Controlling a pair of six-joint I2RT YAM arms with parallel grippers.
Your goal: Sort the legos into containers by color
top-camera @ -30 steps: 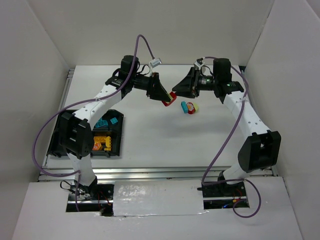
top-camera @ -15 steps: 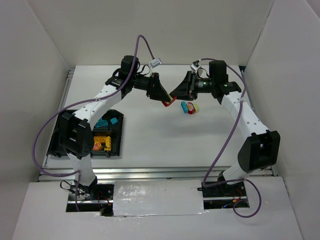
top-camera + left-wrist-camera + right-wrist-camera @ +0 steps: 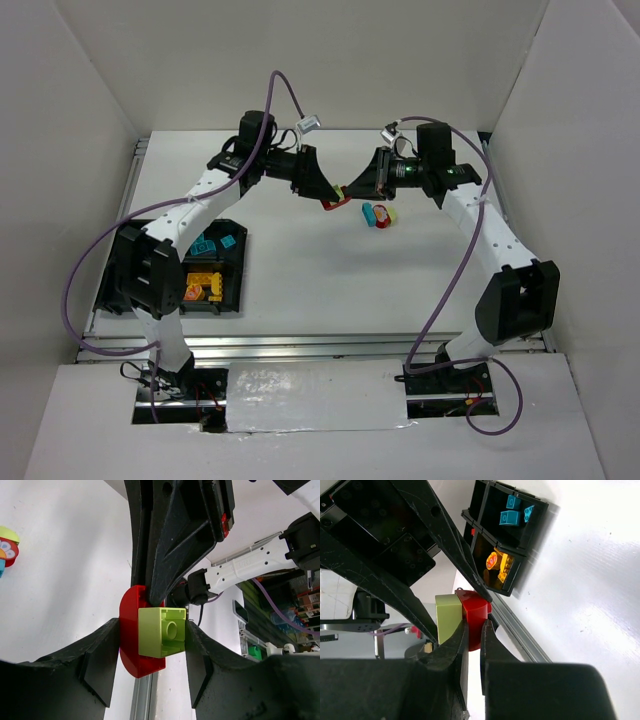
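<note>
Above the back middle of the table the two grippers meet. My left gripper (image 3: 331,199) (image 3: 152,647) is shut on a joined pair of legos: a lime green brick (image 3: 162,631) (image 3: 448,618) stuck to a red half-round piece (image 3: 131,645) (image 3: 475,616) (image 3: 336,204). One finger presses the red side, the other the green side. My right gripper (image 3: 348,189) (image 3: 474,632) comes in from the opposite side and is shut with its tips against the red piece. The containers are compartments of a black tray (image 3: 238,272) (image 3: 468,516) at the left, holding cyan legos (image 3: 510,510) and orange legos (image 3: 501,565).
A small cluster of loose legos, cyan, red and yellow-green (image 3: 379,215) (image 3: 6,547), lies on the white table just right of the grippers. White walls close in the table on three sides. An aluminium rail (image 3: 330,345) runs along the near edge.
My right gripper has stayed beside the left gripper and has shut with its tips against the red piece. The left gripper has kept its hold and shifted only slightly.
</note>
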